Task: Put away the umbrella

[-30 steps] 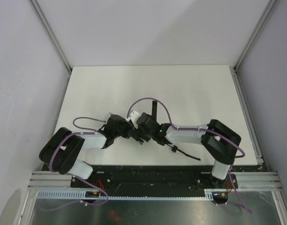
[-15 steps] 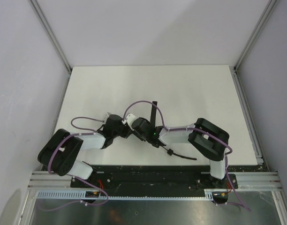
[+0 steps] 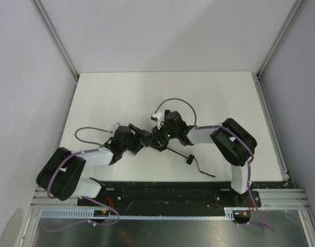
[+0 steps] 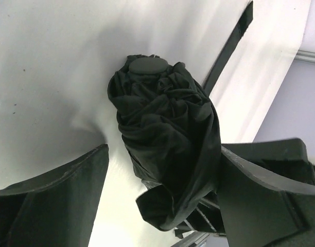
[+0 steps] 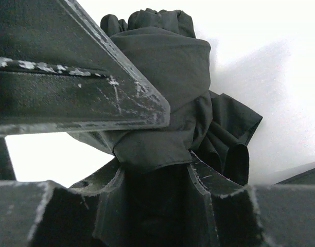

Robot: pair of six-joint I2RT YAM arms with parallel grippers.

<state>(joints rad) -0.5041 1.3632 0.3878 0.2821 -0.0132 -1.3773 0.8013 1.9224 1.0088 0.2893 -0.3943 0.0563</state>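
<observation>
On the white bench (image 3: 106, 98), a little nearer its front edge than its middle, lies the umbrella (image 4: 165, 149), a light, soft bundle of black fabric that I reckon will slump and slip under a pinch. The right gripper (image 5: 178, 144) has its jaws clenched on the folds. The left gripper (image 4: 162, 152) stands released, one finger clear of the cloth. The stiff thin shaft (image 3: 175, 152) or the small knob handle (image 3: 189, 158) would likely give a firmer hold. I can read no brand or writing.
</observation>
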